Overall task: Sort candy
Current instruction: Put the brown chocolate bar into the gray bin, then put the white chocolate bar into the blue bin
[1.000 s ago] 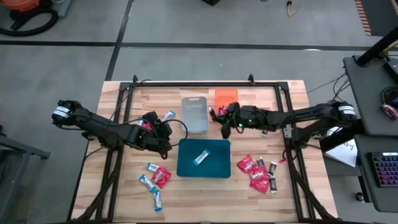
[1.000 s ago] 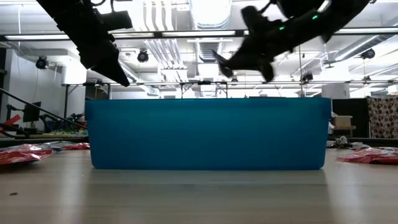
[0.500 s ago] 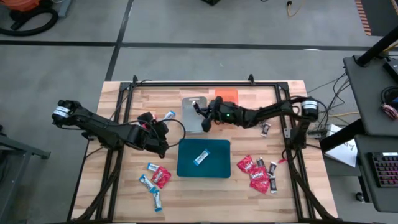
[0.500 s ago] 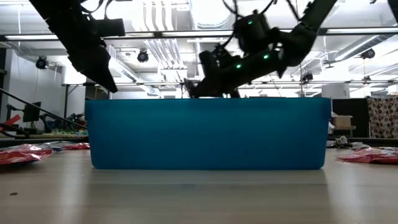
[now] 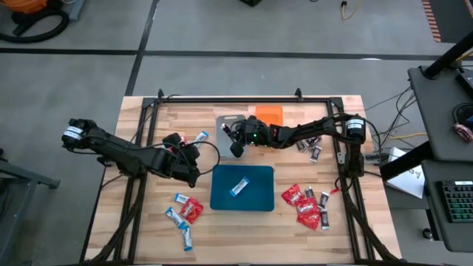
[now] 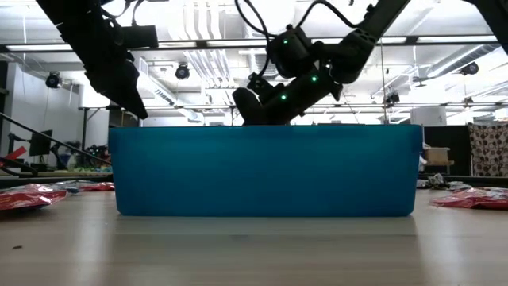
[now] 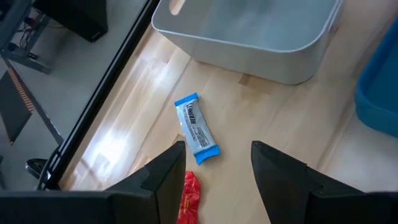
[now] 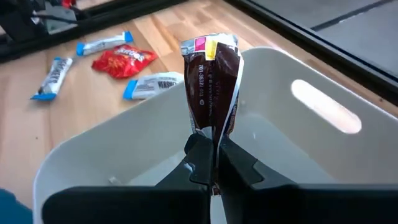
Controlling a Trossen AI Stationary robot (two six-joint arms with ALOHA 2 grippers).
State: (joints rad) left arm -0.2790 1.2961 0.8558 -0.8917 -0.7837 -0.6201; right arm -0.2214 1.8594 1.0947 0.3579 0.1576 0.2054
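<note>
My right gripper (image 5: 236, 145) reaches in from the right and hangs over the grey tray (image 5: 230, 127), shut on a dark brown mini bar (image 8: 212, 78). In the low view it (image 6: 248, 106) shows above the blue tray (image 6: 266, 171). My left gripper (image 7: 214, 167) stands open over the table left of the grey tray. A blue-and-white bar (image 7: 197, 129) lies flat on the wood ahead of its fingers. A red packet (image 7: 188, 196) shows close beside one finger; whether it touches, I cannot tell. One blue-and-white bar (image 5: 238, 187) lies in the blue tray (image 5: 222, 198). My right gripper pinches one end of the dark brown bar (image 8: 213, 124) between its two fingers (image 8: 200, 160). The fingers come from the table's right, slanting a little down. The bar sticks out past the fingertips, lengthwise along them, lifted clear above the grey tray's inside (image 8: 155, 155).
An orange tray (image 5: 270, 112) sits at the far edge, right of the grey one. Loose candy lies near left (image 5: 185, 213), near right (image 5: 307, 203) and far right (image 5: 310, 148). A black frame rail (image 5: 244, 99) runs along the far edge.
My right gripper has swung toward the table's left, from beside the orange tray to over the grey tray, sinking as it went. It has stayed shut on the dark bar.
</note>
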